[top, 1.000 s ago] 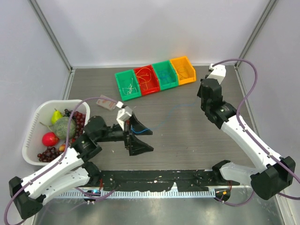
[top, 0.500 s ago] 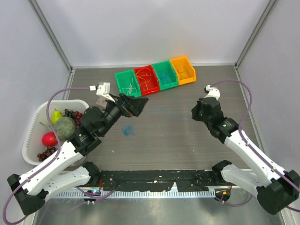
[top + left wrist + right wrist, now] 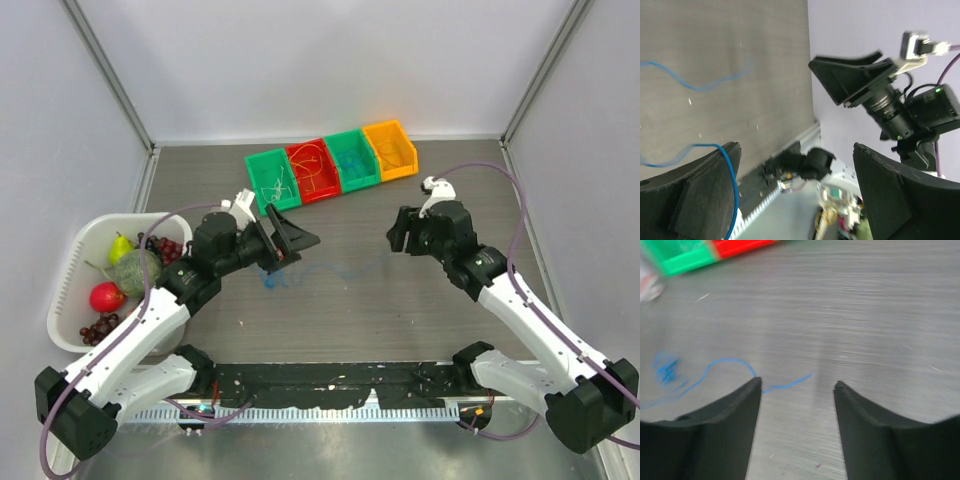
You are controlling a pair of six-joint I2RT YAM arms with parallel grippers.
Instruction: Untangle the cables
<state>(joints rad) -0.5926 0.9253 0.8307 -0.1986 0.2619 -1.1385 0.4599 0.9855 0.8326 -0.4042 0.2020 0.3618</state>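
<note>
On the grey table [image 3: 380, 320], between the two arms, the blue cable [image 3: 725, 360] is lying in a loose wavy line, with a small knot of loops [image 3: 667, 368] bunching at its left end. I am seeing the right gripper [image 3: 798, 383] hovering over the cable's other end, jaws spread apart and gripping nothing. That end is lying just beyond the tips, in the gap between them. The left gripper [image 3: 795, 148] is tilting above the knotted end, jaws likewise gaping wide. A blue strand is curving along the inner edge of one of its fingers [image 3: 705, 195]; whether it is touching, I cannot tell. At the back, more cables are sitting in the row of coloured bins [image 3: 396, 172].
</note>
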